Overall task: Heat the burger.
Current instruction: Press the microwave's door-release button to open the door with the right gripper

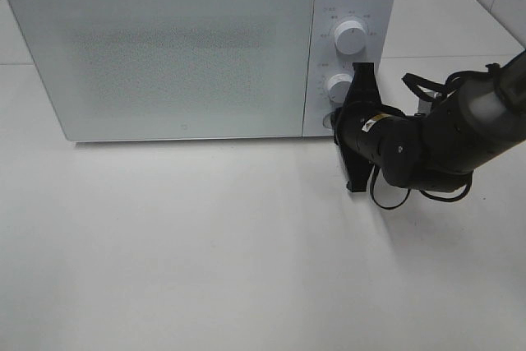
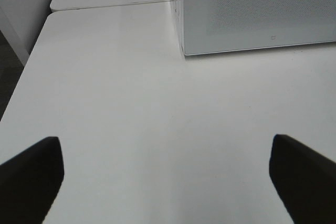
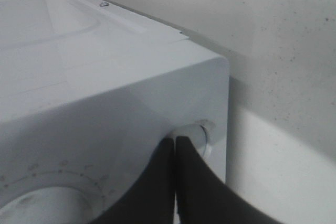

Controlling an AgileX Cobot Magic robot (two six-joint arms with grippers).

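The burger is hidden from every view. A white microwave (image 1: pixel 164 55) stands at the back of the table with its frosted door closed. My right gripper (image 1: pixel 335 121) is shut, and its fingertips (image 3: pixel 176 142) rest against the small round button (image 3: pixel 203 129) at the bottom of the control panel, below the two dials (image 1: pixel 351 36) (image 1: pixel 339 84). My left gripper (image 2: pixel 168 182) is open over bare table with nothing between its fingers (image 2: pixel 31 177); the microwave's lower left corner (image 2: pixel 184 51) lies ahead of it. The left arm does not show in the exterior high view.
The white tabletop (image 1: pixel 205 244) stretches in front of the microwave. Its left edge (image 2: pixel 21 82) drops off beside my left gripper. A seam to a second table (image 2: pixel 105 6) runs behind. Cables (image 1: pixel 419 84) loop off the right arm.
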